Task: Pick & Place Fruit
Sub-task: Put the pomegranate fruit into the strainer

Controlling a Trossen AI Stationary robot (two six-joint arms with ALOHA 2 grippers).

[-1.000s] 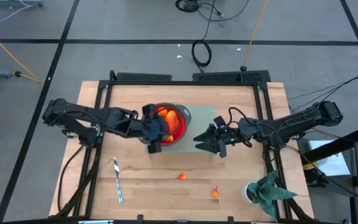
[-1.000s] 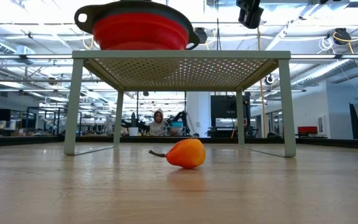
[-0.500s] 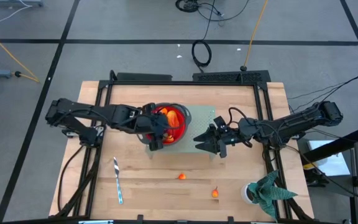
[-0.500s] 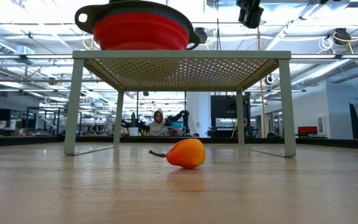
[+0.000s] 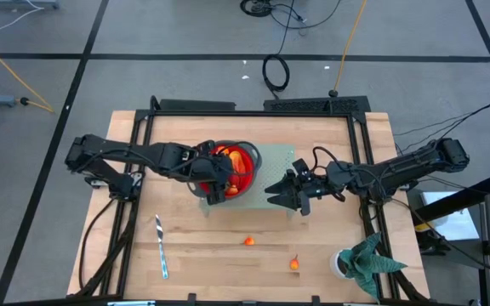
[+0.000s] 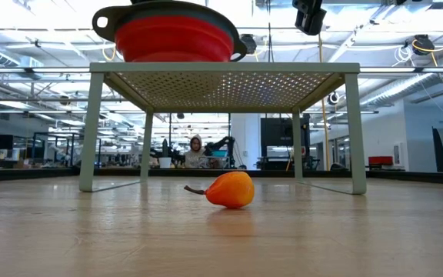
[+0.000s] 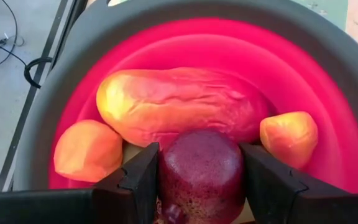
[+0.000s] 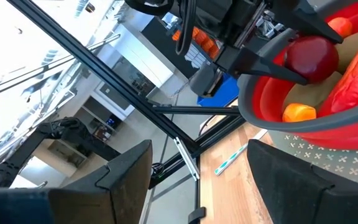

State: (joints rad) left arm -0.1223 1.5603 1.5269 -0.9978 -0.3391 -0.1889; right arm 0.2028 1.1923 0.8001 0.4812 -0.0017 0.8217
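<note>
We're watching the left gripper (image 7: 199, 186) holding a dark red fruit (image 7: 199, 169) between its fingers, just above the red bowl (image 5: 247, 159) at the high view's centre. The right gripper (image 5: 281, 192) is waiting beside it, fingers spread and empty. Released off-centre, the fruit could be rolling off the long red-orange piece (image 7: 182, 102) and over the rim.

The left gripper (image 5: 218, 180) and fruit are crowding the red bowl (image 5: 247, 177); the rack (image 5: 277, 160) under it is lying bare only on the right.
</note>
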